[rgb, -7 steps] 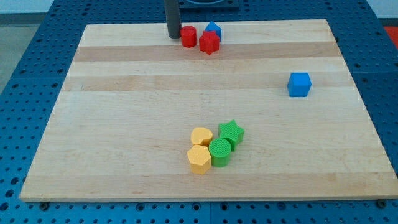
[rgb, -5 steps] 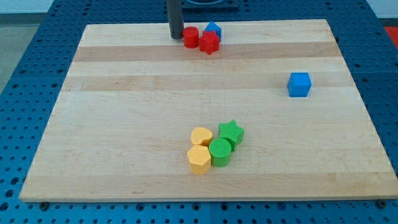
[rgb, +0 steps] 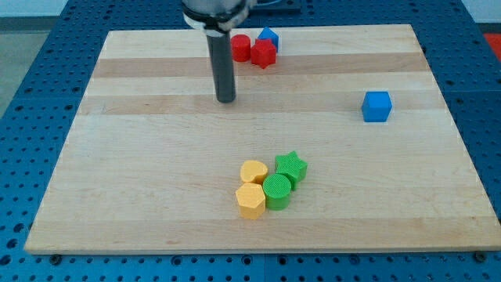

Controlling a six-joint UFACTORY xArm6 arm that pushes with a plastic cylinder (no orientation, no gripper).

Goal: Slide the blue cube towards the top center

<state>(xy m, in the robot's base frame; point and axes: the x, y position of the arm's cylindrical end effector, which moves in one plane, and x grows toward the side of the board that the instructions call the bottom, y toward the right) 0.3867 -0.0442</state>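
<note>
The blue cube [rgb: 376,106] sits alone on the wooden board [rgb: 141,157] at the view's right, a little above mid-height. My tip [rgb: 225,99] rests on the board well to the cube's left, just left of centre and below the red blocks. It touches no block.
A red cylinder [rgb: 240,48], a red star-like block [rgb: 263,54] and a small blue block [rgb: 268,37] cluster at the top centre. A yellow heart [rgb: 253,171], a yellow hexagon [rgb: 250,200], a green cylinder [rgb: 276,191] and a green star [rgb: 291,166] cluster at the bottom centre.
My tip has moved from beside the red cylinder at the top down toward the board's middle. No block has moved.
</note>
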